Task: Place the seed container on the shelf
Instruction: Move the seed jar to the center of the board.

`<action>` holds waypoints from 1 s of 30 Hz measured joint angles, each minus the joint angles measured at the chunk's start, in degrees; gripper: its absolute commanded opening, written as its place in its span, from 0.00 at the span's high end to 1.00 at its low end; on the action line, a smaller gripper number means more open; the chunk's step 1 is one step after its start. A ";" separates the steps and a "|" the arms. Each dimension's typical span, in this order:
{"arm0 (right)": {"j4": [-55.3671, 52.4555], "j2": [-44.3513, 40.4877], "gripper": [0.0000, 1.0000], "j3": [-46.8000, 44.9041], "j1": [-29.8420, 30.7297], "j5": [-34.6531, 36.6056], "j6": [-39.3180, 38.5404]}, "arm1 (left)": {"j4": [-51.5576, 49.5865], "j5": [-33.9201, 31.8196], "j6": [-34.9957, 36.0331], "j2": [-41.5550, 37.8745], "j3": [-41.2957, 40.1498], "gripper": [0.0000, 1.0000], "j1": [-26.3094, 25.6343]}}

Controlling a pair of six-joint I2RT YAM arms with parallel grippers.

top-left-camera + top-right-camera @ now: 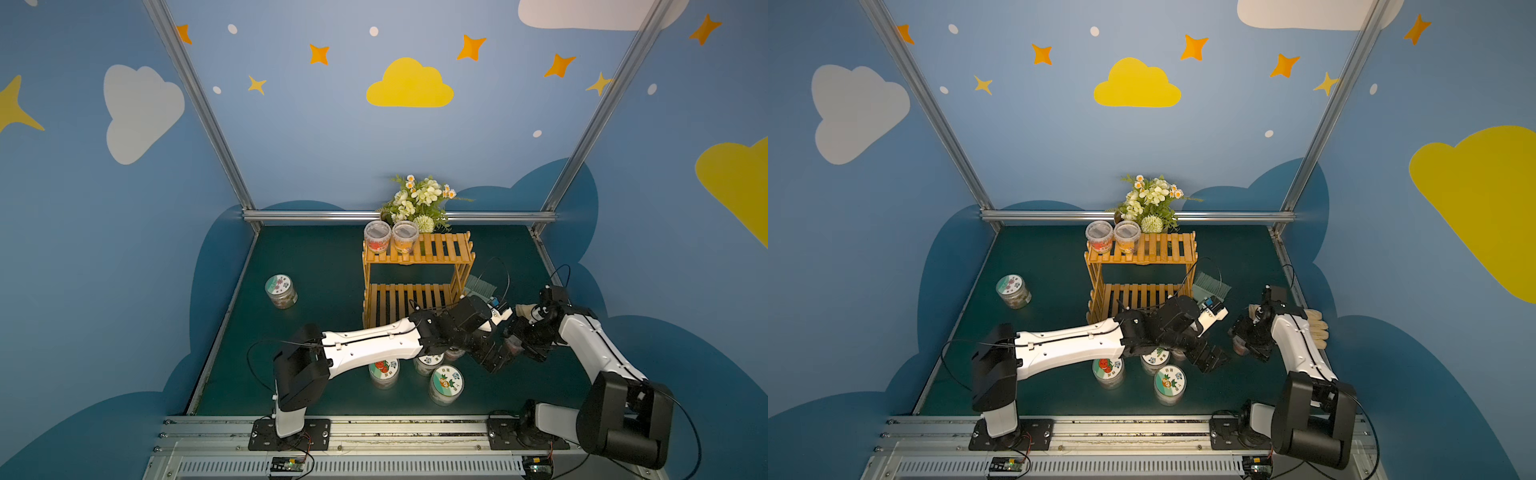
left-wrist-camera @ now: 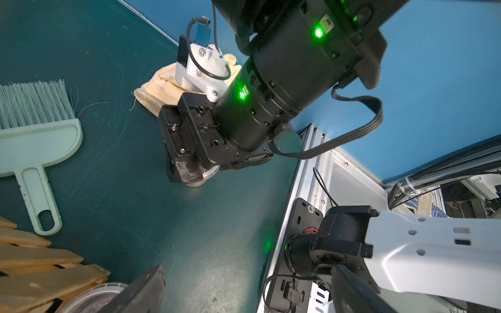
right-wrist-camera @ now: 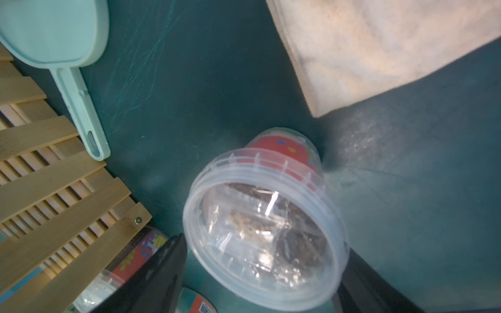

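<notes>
- Shelf (image 1: 449,247): two tiers of flat orange-yellow wooden slats with ladder-like sides, standing on the dark green mat (image 1: 316,266).
- Two clear plastic tubs (image 1: 377,237) occupy the left end of the shelf's top tier, side by side; the rest of that tier and the visible part of the lower tier are bare slats.
- Seed container (image 3: 265,225): a round, clear plastic tub with a ribbed snap-on lid and a red label. It is off the shelf, down by the mat to the right of the shelf's front corner. Whether it rests on the mat cannot be told.
- Right gripper (image 3: 264,252): its black fingers (image 3: 151,271) are closed against opposite sides of the seed container's rim.
- Left gripper (image 1: 1212,358): fingers spread wide, nothing between them, just in front of the shelf's right end.
- A mint-green plastic brush (image 2: 35,141) with pale bristles lies against the shelf's right side.
- A beige work glove (image 2: 160,89) lies further right of the shelf.
- Round jars with printed lids (image 1: 446,384) stand in front of the shelf.
</notes>
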 measured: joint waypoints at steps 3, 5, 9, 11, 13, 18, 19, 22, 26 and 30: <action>-0.02 0.26 0.11 0.24 0.96 -0.37 -0.33 | 0.00 0.00 0.00 0.00 0.00 0.00 0.00; -0.04 0.48 0.07 0.85 1.68 -0.33 -0.57 | 0.00 0.00 0.00 0.00 0.00 0.00 0.00; -0.20 0.68 0.06 2.45 2.16 1.97 -0.63 | 0.00 0.02 0.02 0.00 0.00 0.00 0.00; -0.20 0.85 0.07 3.08 2.16 3.41 -0.63 | 0.00 0.02 0.02 0.00 0.00 0.00 0.00; -0.22 1.40 0.09 3.61 2.16 4.50 -0.79 | 0.00 0.02 0.02 0.00 0.00 0.00 0.00; -0.02 4.79 0.17 4.28 2.21 5.35 -1.38 | -0.13 0.02 0.15 0.00 0.11 0.00 0.00; -0.02 5.38 0.18 4.31 2.29 5.20 -1.55 | -0.22 0.04 0.17 0.00 0.20 0.00 0.00; -0.02 6.03 0.21 4.31 2.86 5.03 -2.10 | -0.42 0.04 0.22 0.00 0.37 0.00 0.00; -0.02 5.97 0.22 4.33 3.69 4.68 -2.54 | -0.63 0.04 0.22 0.00 0.37 0.00 0.00; 0.00 5.03 0.24 4.31 5.05 3.06 -3.43 | -0.92 0.02 0.22 0.00 0.37 0.00 0.00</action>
